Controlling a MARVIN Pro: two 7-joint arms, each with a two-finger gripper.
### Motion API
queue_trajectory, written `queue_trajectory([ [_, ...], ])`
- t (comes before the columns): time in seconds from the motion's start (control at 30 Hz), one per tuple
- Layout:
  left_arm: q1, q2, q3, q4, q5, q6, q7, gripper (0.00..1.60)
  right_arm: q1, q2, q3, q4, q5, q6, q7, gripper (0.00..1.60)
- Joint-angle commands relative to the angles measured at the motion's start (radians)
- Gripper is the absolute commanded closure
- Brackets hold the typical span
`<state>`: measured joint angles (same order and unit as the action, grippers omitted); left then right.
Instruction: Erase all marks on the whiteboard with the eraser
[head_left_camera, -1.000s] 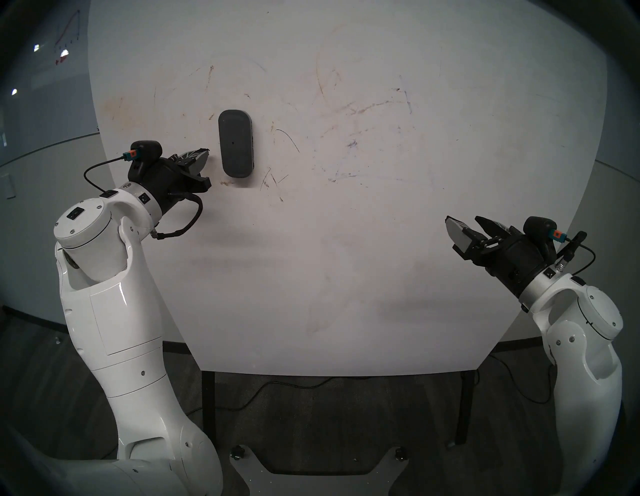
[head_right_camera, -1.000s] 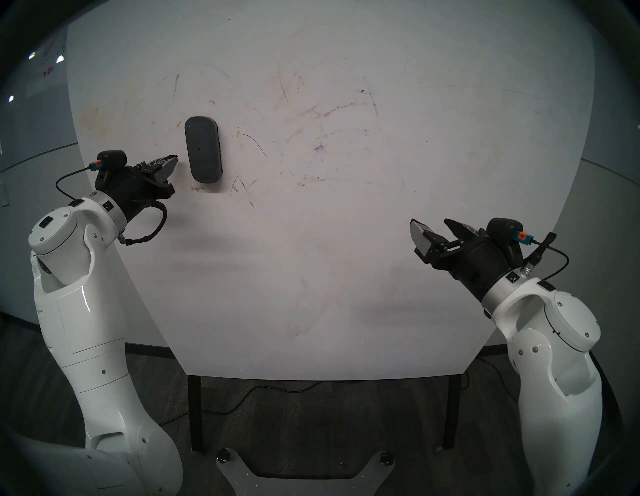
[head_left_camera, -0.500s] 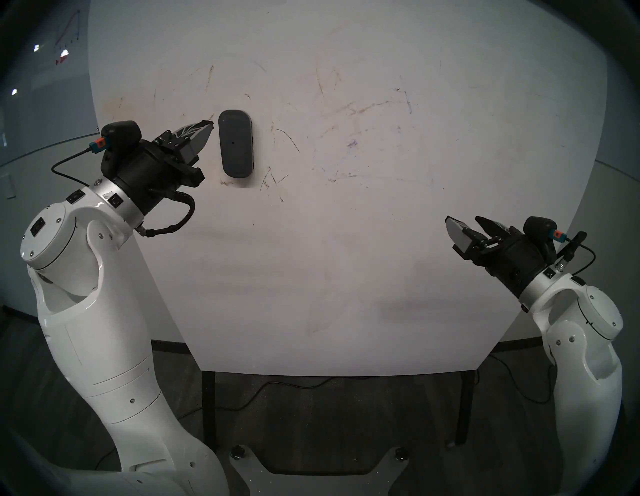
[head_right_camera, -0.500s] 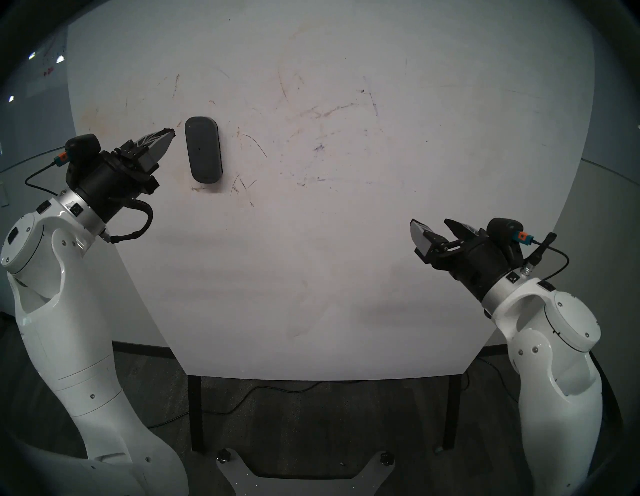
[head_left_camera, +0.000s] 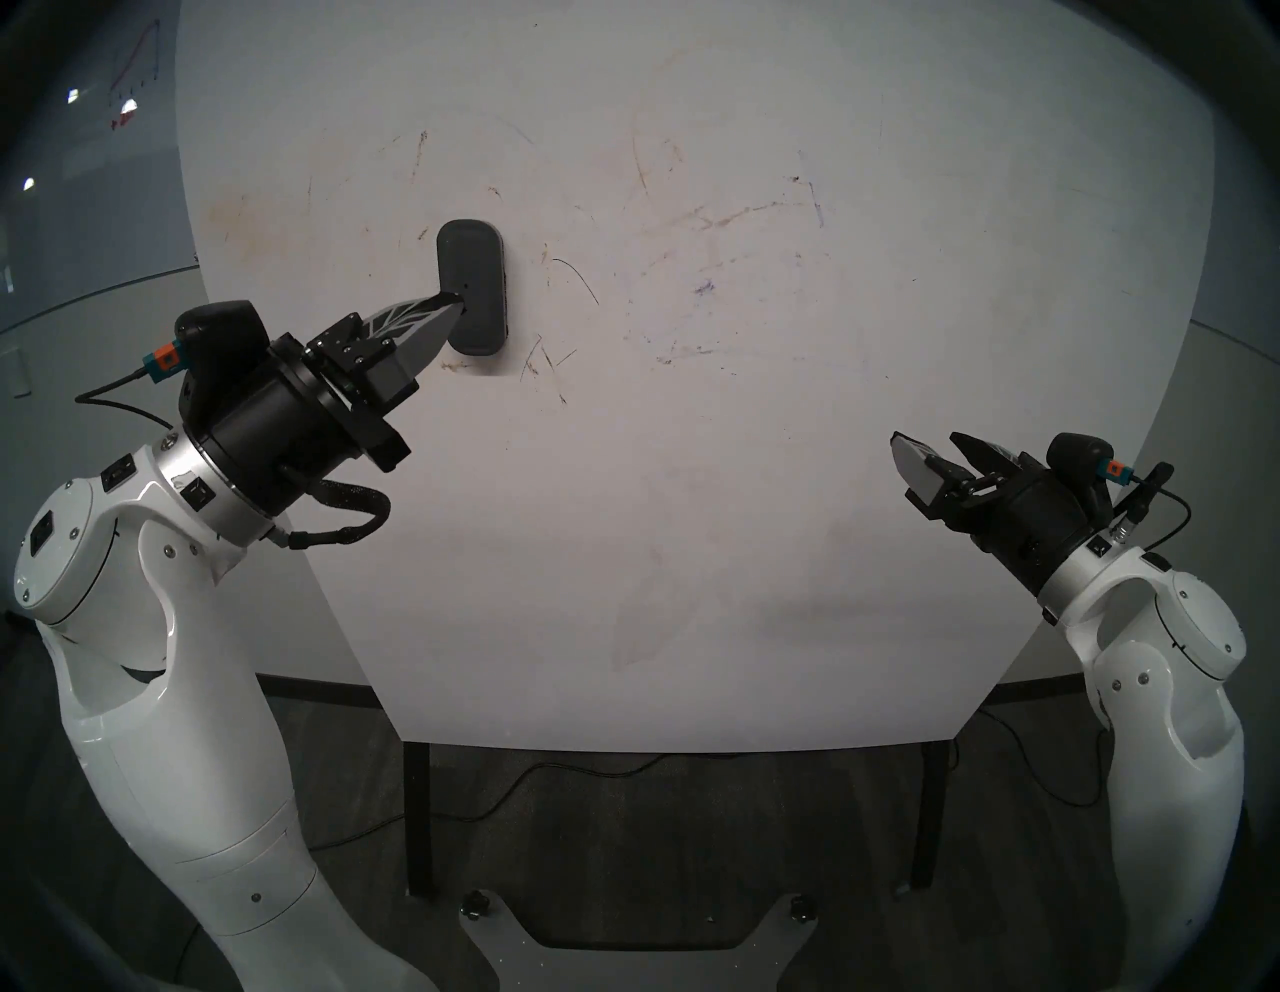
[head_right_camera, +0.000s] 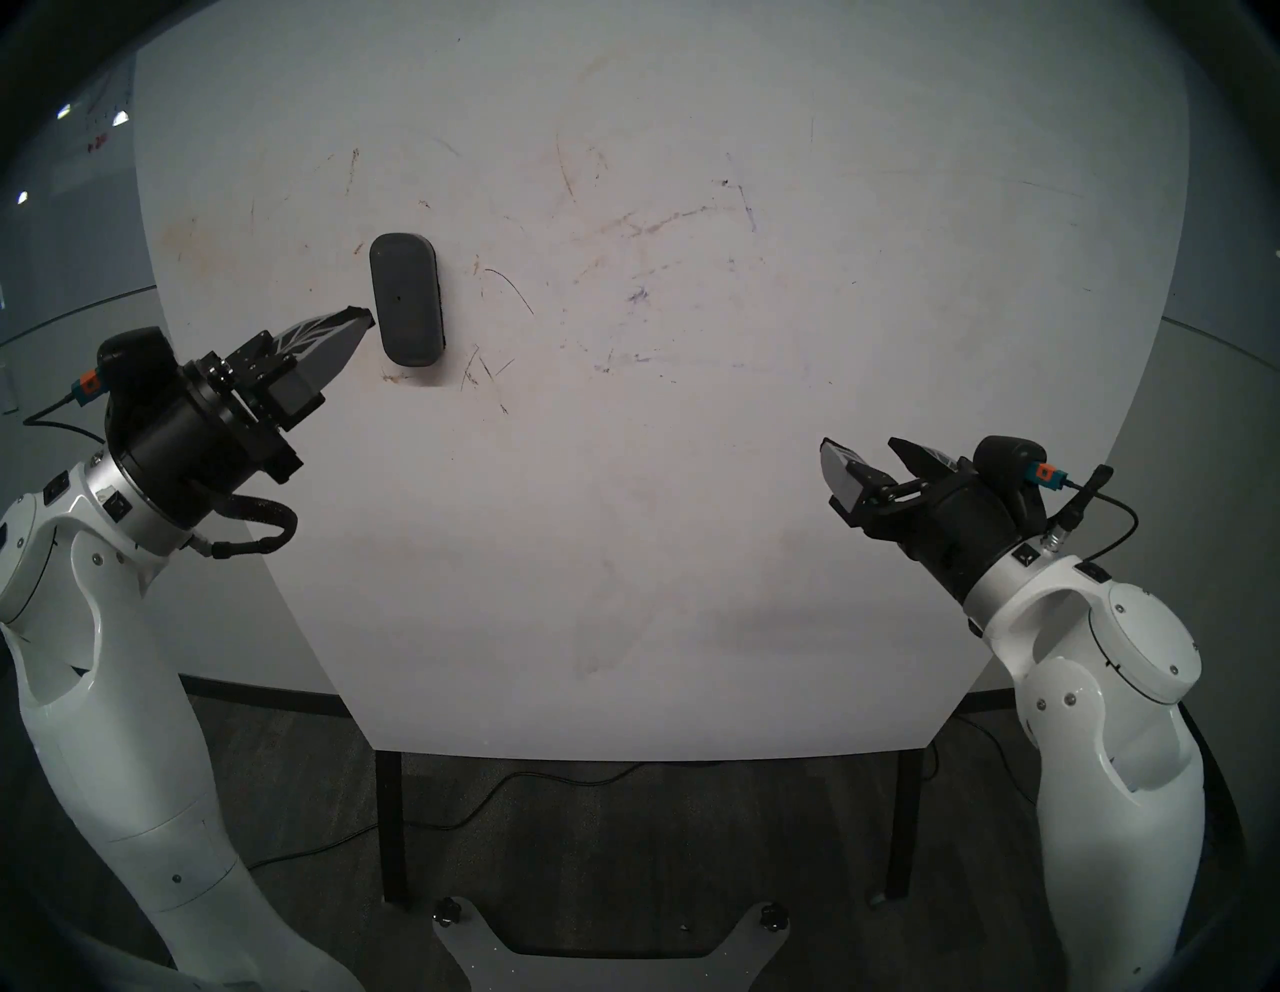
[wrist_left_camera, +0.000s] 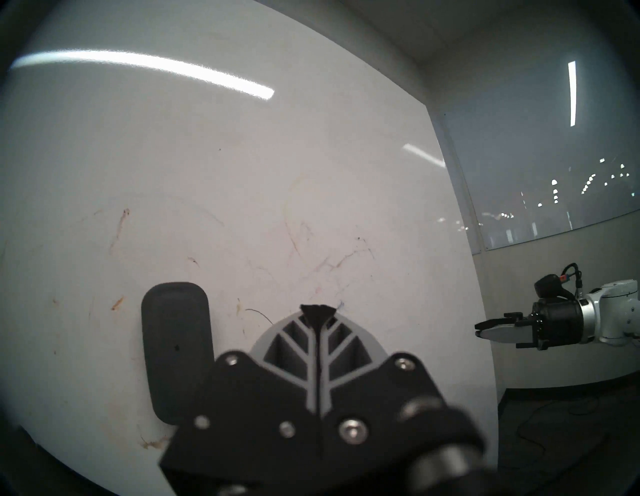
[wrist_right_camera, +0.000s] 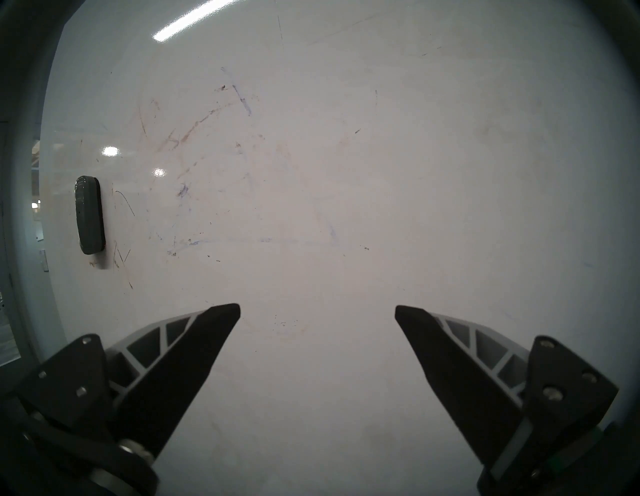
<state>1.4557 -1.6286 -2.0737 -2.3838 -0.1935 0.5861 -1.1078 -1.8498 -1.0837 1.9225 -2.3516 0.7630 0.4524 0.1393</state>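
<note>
The dark grey eraser (head_left_camera: 471, 287) lies flat on the whiteboard (head_left_camera: 692, 519), left of centre, with nothing holding it; it also shows in the other views (head_right_camera: 406, 299) (wrist_left_camera: 176, 346) (wrist_right_camera: 89, 215). My left gripper (head_left_camera: 449, 305) is shut and empty, raised off the board, its tip by the eraser's left edge (head_right_camera: 363, 319) (wrist_left_camera: 317, 310). My right gripper (head_left_camera: 928, 440) is open and empty over the board's right side (wrist_right_camera: 317, 308). Of the marks, only faint blue traces show: a small smudge (head_left_camera: 704, 286) (wrist_right_camera: 182, 189) and a thin line (wrist_right_camera: 194, 242). Brown scratches surround them.
A grey wall board with a red graph (head_left_camera: 135, 69) is at the far left. Black table legs (head_left_camera: 415, 817) and floor cables (head_left_camera: 554, 772) lie below the whiteboard's near edge. A glass wall (wrist_left_camera: 554, 173) stands beyond the board's right side.
My left arm has lifted and drawn back toward the head camera, its shut gripper swinging up, then back down to the eraser's left edge. Eraser and right arm have not moved.
</note>
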Motion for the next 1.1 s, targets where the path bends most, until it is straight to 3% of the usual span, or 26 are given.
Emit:
queue_trajectory([
  [0.0, 0.121, 0.006, -0.001, -0.013, -0.024, -0.049, -0.027, 1.6, 0.008, 0.002, 0.0, -0.017, 0.0, -0.002, 0.0, 0.0],
  [0.1, 0.145, 0.005, 0.009, -0.004, -0.012, -0.068, -0.048, 1.6, 0.008, 0.002, 0.0, -0.017, 0.0, -0.002, 0.001, 0.0],
  [0.17, 0.204, 0.006, 0.024, -0.016, -0.017, -0.1, -0.028, 1.6, 0.008, 0.002, 0.0, -0.016, 0.0, -0.002, 0.001, 0.0],
  [0.2, 0.181, 0.005, 0.027, -0.002, -0.006, -0.096, -0.047, 1.6, 0.008, 0.002, 0.0, -0.016, 0.0, -0.002, 0.001, 0.0],
  [0.3, 0.242, 0.003, 0.049, -0.023, -0.007, -0.149, -0.021, 1.6, 0.008, 0.002, 0.0, -0.016, 0.0, -0.002, 0.001, 0.0],
  [0.43, 0.271, -0.001, 0.077, -0.019, 0.008, -0.193, -0.005, 1.6, 0.008, 0.002, 0.0, -0.016, 0.0, -0.002, 0.001, 0.0],
  [0.83, 0.412, -0.03, 0.202, -0.002, 0.062, -0.387, 0.142, 1.6, 0.008, 0.002, 0.0, -0.016, 0.0, -0.002, 0.001, 0.0],
  [1.07, 0.508, -0.059, 0.278, 0.006, 0.088, -0.515, 0.271, 1.6, 0.008, 0.002, 0.0, -0.017, 0.0, -0.002, 0.0, 0.0],
])
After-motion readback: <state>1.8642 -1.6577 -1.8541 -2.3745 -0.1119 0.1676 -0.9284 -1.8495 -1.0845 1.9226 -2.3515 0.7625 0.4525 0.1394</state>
